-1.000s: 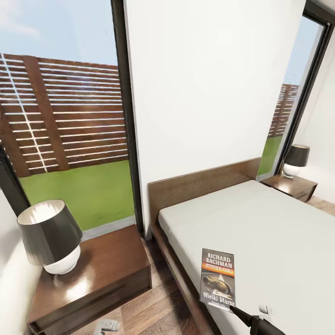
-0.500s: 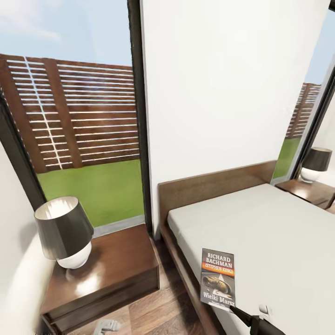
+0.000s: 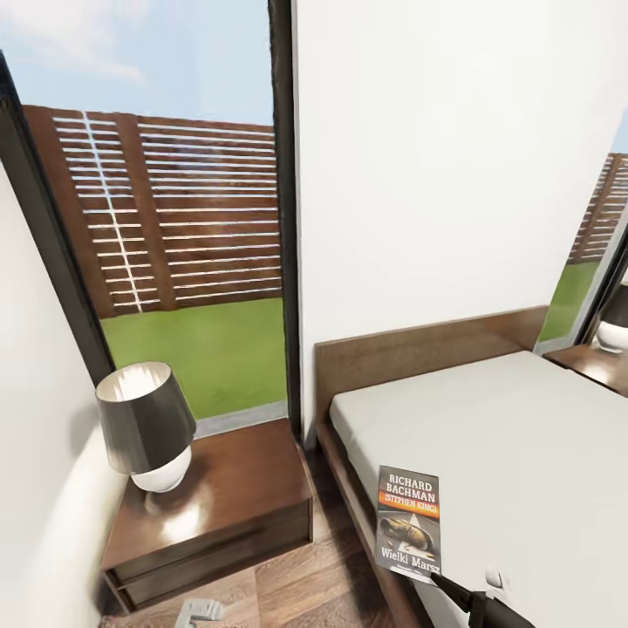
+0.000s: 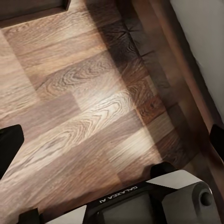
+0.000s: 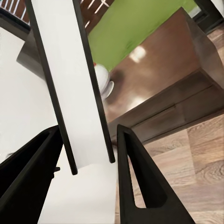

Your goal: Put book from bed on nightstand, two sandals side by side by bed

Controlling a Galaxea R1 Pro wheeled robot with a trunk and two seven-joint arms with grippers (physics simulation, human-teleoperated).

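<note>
White bedroom walls (image 3: pixel 410 174) and a tall window (image 3: pixel 183 235) onto green lawn stand behind the bed (image 3: pixel 515 453), whose off-white mattress sits in a dark wooden frame on the plank floor (image 4: pixel 79 107). Beside the bed's headboard end, on the window side, stands the nearer nightstand (image 3: pixel 235 488) with a dark-shaded lamp (image 3: pixel 146 427) on its top. A second nightstand (image 3: pixel 602 365) shows at the bed's far side. My right gripper (image 5: pixel 88 163) clamps the book (image 3: pixel 408 522) by its lower edge and holds it upright over the bed's near edge, cover facing me. My left gripper (image 4: pixel 112 140) hangs over bare floor close by the bed frame, fingers spread wide with nothing between them.
</note>
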